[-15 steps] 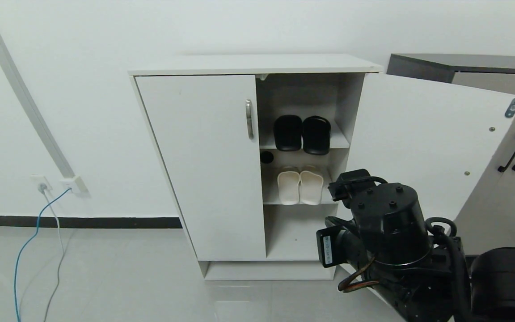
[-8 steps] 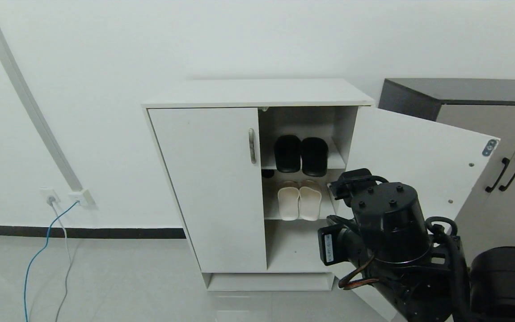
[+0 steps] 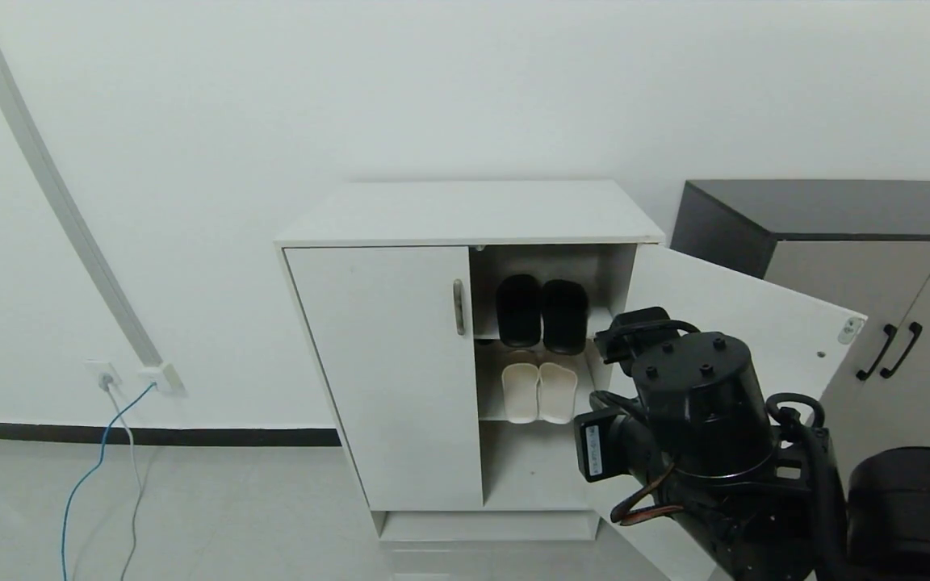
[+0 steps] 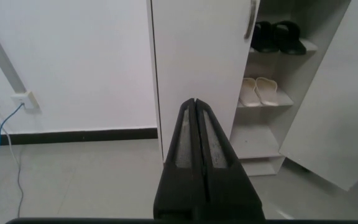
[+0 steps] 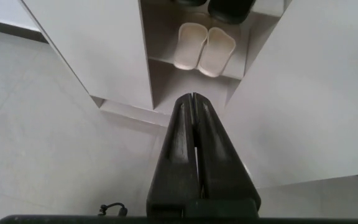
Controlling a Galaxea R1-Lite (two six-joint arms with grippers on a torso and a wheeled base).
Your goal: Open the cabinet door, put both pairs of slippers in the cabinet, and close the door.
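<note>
Slippers are both shelved, so you have most of the job done: the black pair (image 3: 542, 313) sits on the cabinet's (image 3: 465, 211) upper shelf (image 4: 309, 45), the white pair (image 3: 539, 391) on the shelf (image 4: 284, 102) below, each close to the front edge. What I judge is left is the right door (image 3: 723, 323), which stands swung wide. Your left pincer (image 4: 195, 104) and right pincer (image 5: 193, 98) are both pressed closed and empty, neither on the door.

Two slipper pairs (image 3: 518, 311) inside cabinet (image 3: 465, 211)
</note>
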